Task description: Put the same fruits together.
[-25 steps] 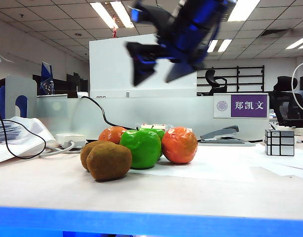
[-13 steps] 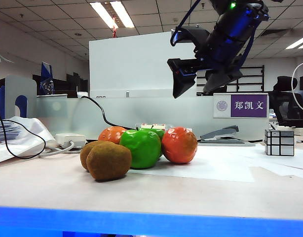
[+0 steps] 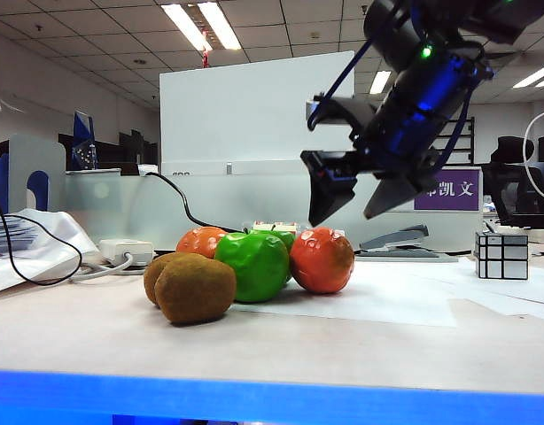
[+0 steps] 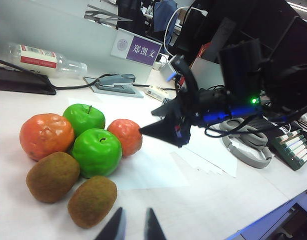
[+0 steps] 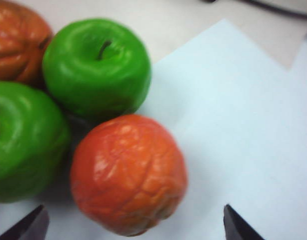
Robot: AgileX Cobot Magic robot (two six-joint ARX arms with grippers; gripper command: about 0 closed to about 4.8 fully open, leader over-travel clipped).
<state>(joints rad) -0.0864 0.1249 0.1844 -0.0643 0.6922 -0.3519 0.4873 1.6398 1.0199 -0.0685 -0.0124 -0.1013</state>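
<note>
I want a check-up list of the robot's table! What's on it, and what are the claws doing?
Surface: pale table, white paper under part of the pile.
Job's things: two kiwis, two apples, two oranges, bunched in one pile.
Clutter: mirror cube, stapler, bottle.
Grippers: right tool open, above the pile; left tool nearly closed, near the kiwis, holding nothing.
Cables: black cable behind the fruit.
Surroundings: office desks, partition.

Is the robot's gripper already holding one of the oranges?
No, the right gripper hangs open in the air above the orange, touching nothing.
</note>
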